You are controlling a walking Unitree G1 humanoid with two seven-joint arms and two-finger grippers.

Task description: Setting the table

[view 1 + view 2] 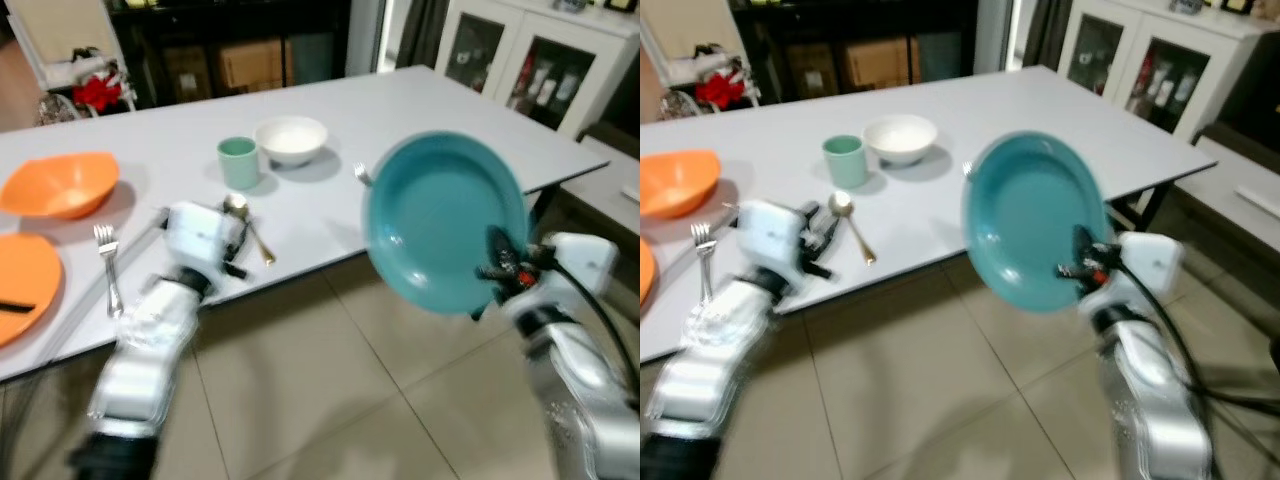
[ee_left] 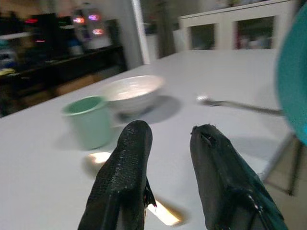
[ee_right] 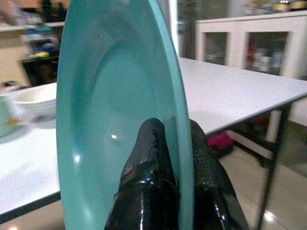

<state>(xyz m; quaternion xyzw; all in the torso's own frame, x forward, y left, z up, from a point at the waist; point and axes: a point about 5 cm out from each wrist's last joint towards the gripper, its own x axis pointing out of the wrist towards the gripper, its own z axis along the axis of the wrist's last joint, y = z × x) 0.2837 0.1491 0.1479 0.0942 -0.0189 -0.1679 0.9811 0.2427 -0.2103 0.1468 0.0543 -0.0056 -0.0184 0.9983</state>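
Observation:
My right gripper (image 1: 497, 262) is shut on the lower rim of a teal plate (image 1: 440, 215). It holds the plate nearly on edge in the air, just off the table's near edge (image 1: 320, 262). In the right wrist view the two fingers (image 3: 148, 158) pinch the plate's rim (image 3: 172, 72). My left gripper (image 1: 235, 245) is open and hovers low over a gold spoon (image 1: 250, 225). Its fingers (image 2: 129, 158) point toward a green cup (image 2: 88, 120) and a white bowl (image 2: 134, 93). A fork (image 1: 107, 265) lies beside an orange plate (image 1: 20, 280).
An orange bowl (image 1: 62, 185) stands at the table's left. Another utensil (image 2: 230, 103) lies behind the teal plate. A white glass-door cabinet (image 1: 540, 55) stands at the back right, with a low grey surface (image 1: 610, 185) further right. Tiled floor (image 1: 350, 400) lies below me.

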